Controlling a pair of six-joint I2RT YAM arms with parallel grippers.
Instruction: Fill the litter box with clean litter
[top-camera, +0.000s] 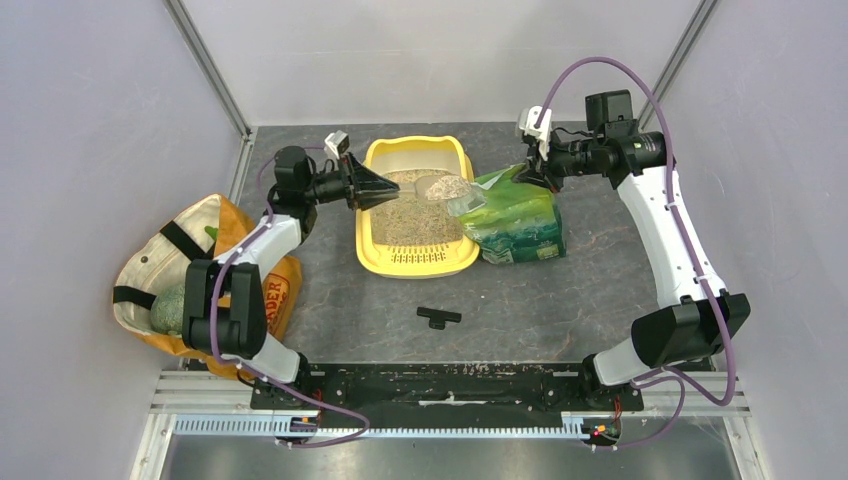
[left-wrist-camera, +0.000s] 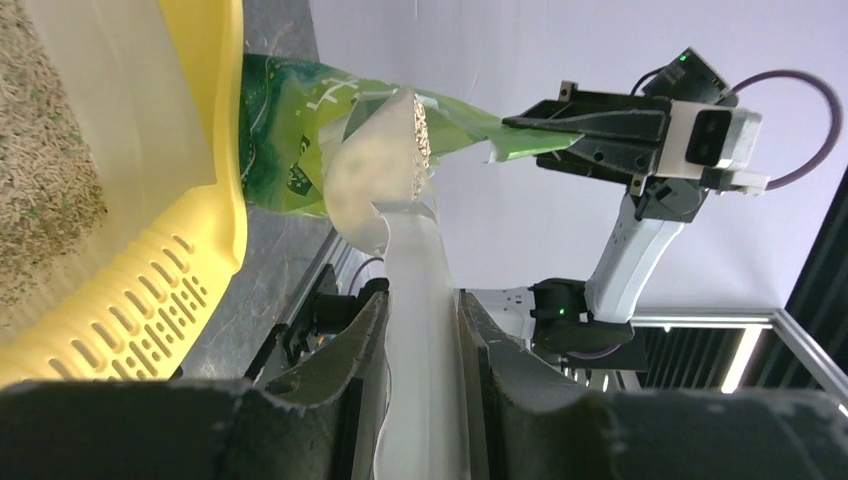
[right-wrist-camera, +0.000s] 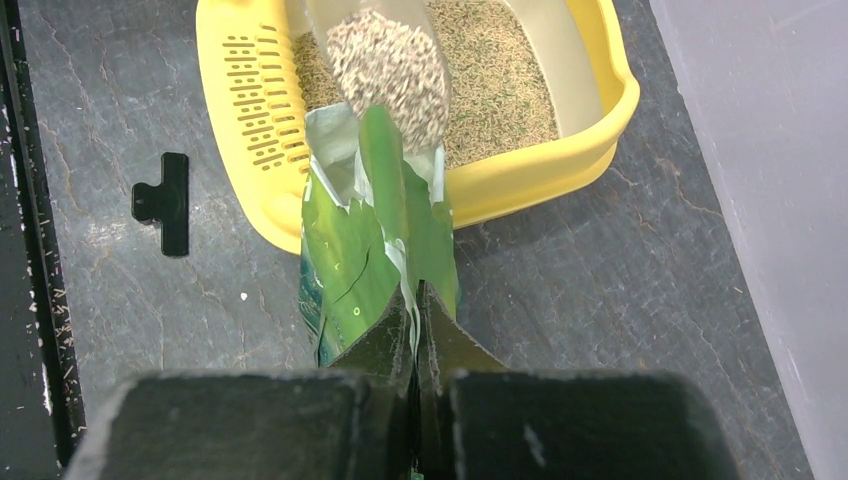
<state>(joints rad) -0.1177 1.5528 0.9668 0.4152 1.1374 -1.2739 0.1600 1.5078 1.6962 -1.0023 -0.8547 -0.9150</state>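
Note:
The yellow litter box (top-camera: 366, 225) sits at the table's middle back, its grille lip (top-camera: 415, 258) towards me. Beige clean litter (top-camera: 405, 215) covers its floor. My left gripper (top-camera: 385, 188) is shut on the handle of a clear plastic scoop (top-camera: 446, 187). The scoop is heaped with litter and hangs over the box's right side, by the mouth of the green bag (top-camera: 515, 220). In the left wrist view the handle (left-wrist-camera: 420, 330) runs between the fingers (left-wrist-camera: 422, 300). My right gripper (top-camera: 528, 170) is shut on the bag's top edge (right-wrist-camera: 380, 230) and holds it up (right-wrist-camera: 418, 300).
An orange-and-cream tote bag (top-camera: 190, 270) lies at the left beside the left arm. A small black clip (top-camera: 438, 317) lies on the table in front of the box, also seen in the right wrist view (right-wrist-camera: 165, 203). Grey walls close in both sides.

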